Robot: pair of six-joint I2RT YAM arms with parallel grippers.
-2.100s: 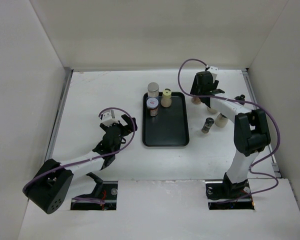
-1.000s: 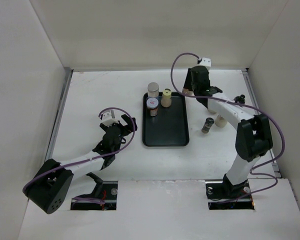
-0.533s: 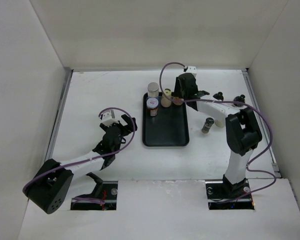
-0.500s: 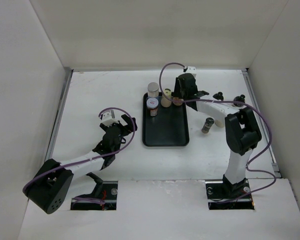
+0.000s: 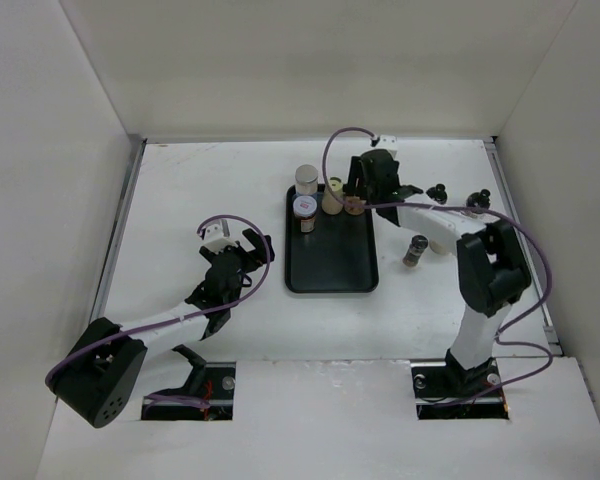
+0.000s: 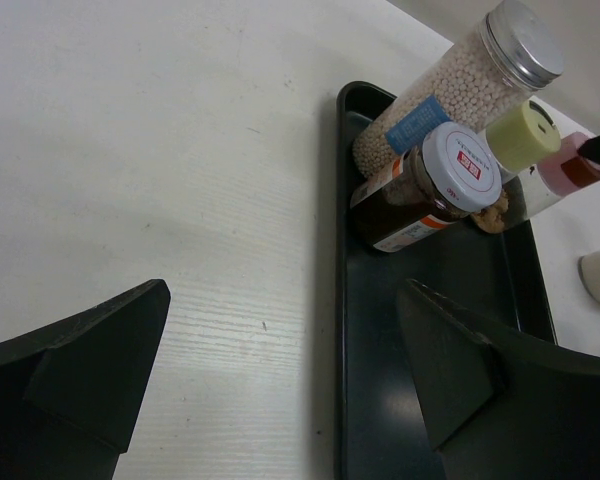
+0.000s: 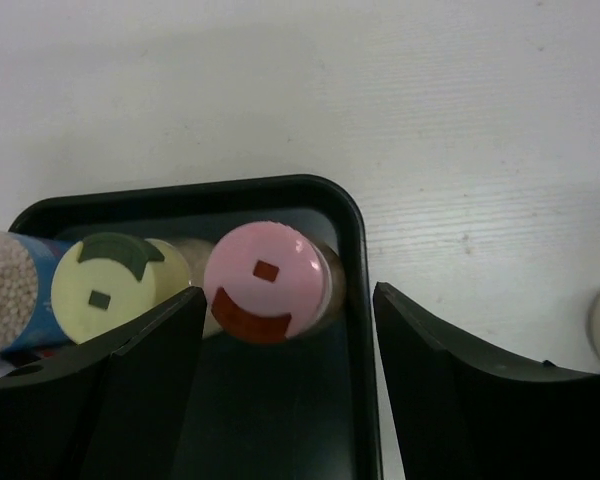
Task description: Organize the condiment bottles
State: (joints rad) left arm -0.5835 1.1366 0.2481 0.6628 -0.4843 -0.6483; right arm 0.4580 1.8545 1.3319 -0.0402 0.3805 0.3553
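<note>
The white worktop (image 5: 180, 200) carries a black tray (image 5: 330, 265). The right pincer (image 7: 287, 295) hangs over the tray's far right corner with its jaws spread. Between them the pink-capped bottle (image 7: 267, 283) stands upright in that corner, ungripped and just beside the yellow-capped bottle (image 7: 120, 285). The left pincer (image 6: 285, 290) hovers left of the tray, jaws wide and holding nothing. A grey-capped shaker (image 5: 415, 250) stands on the worktop right of the tray.

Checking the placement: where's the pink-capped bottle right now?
Right wrist view: the pink-capped bottle is in the tray's far-right corner, beside the yellow-capped bottle, between the right hand's open fingers.
</note>
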